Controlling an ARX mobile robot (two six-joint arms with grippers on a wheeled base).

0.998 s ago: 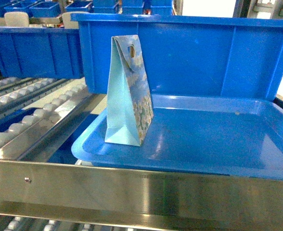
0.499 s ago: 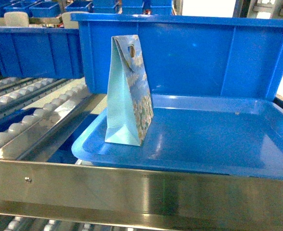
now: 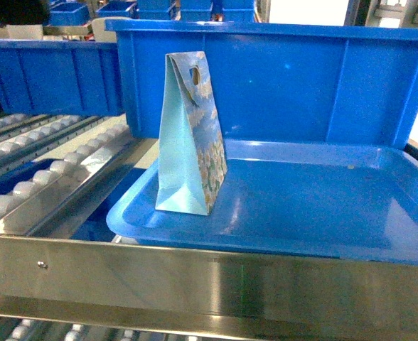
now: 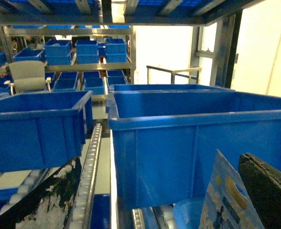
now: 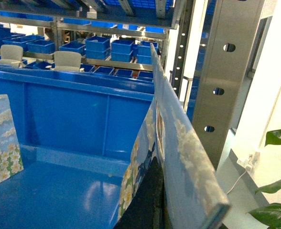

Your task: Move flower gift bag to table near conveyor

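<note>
Flower gift bag (image 3: pixel 191 135) is standing untouched on the blue tray (image 3: pixel 315 206). A dark shape is newly entering top-left, suggesting an approach is starting; the left gripper is showing open

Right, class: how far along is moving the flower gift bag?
Done: nothing yet. The flower gift bag stands upright on the blue tray beside the conveyor, ungripped in the head view. In hand: the left gripper is open. Left: grasp, lift and carry it to the table, not in view.
</note>
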